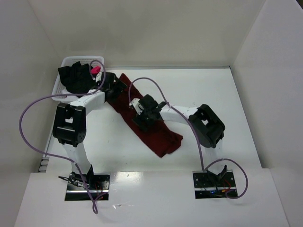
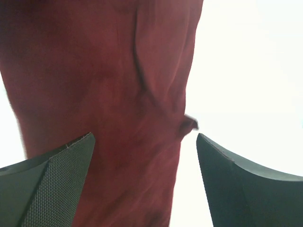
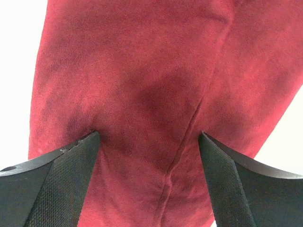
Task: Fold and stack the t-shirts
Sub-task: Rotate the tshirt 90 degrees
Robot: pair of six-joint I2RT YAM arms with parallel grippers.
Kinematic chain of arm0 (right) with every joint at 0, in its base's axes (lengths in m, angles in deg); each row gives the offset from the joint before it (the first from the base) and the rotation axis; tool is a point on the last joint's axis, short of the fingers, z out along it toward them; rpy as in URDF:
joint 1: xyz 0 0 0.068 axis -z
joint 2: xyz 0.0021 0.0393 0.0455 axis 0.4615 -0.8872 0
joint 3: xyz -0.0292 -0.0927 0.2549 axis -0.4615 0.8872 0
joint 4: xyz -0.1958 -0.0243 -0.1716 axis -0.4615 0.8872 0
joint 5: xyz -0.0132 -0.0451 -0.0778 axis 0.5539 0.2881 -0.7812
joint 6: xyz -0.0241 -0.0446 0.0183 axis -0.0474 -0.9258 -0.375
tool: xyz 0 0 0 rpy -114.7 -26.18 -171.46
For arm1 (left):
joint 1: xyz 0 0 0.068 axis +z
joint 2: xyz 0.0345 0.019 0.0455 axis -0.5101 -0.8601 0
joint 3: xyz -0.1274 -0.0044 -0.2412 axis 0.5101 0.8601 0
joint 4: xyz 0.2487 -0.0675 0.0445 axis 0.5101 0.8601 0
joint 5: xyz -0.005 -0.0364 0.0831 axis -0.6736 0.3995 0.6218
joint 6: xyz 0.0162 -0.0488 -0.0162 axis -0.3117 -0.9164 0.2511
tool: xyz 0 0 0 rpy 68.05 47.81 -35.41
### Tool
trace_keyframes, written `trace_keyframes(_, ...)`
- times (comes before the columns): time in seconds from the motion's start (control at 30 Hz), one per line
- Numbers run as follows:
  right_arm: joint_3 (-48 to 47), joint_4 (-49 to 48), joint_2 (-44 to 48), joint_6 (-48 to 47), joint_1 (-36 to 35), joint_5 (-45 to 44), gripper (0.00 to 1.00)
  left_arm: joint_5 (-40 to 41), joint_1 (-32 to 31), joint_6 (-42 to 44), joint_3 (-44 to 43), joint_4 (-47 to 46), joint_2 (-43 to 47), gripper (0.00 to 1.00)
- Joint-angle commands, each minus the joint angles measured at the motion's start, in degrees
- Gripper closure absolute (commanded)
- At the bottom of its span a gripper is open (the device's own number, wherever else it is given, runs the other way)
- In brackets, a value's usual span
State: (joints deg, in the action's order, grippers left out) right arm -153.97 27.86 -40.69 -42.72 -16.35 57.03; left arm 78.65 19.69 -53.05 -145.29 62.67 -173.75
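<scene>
— At the maroon t-shirt (image 1: 158,135), both claws are standing wide apart and gripping nothing: the left claw (image 1: 112,87) hovering at its far end beside the basket (image 1: 71,60), the right claw (image 1: 144,113) down on its middle.
— And the shirt is lying as a narrow, bunched band slanting across the worktop (image 1: 213,90). What is worrying you?
— Layers. The right claw is looking down on a seam and thick folds. Closing there, it is likely pinching several plies, or only the top one, and then the cloth is dragging crooked.
— The left one is sitting close to the shirt's edge, so it is risking a miss, or a thin pinch that slips.
— Also, the black t-shirt (image 1: 75,78) is lying in the basket just beside it. A wide sweep is risking a snag on the rim.
</scene>
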Motion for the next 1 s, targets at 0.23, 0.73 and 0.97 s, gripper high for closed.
trace_keyframes(0.23, 15.4, -1.3, 15.8, 17.7, -4.8, 4.4, 0.10, -0.5, 0.4, 7.5, -3.4, 2.4, -1.8, 0.05)
trace_keyframes(0.73, 24.5, -7.2, 19.4, 28.0, -10.3, 9.2, 0.10, -1.6, -2.7, 4.4, -1.7, 2.6, -9.6, 0.05)
trace_keyframes(0.97, 25.5, -8.3, 19.9, 29.7, -11.6, 10.9, 0.10, -4.7, -5.2, 7.9, -8.4, 3.3, -15.3, 0.05)
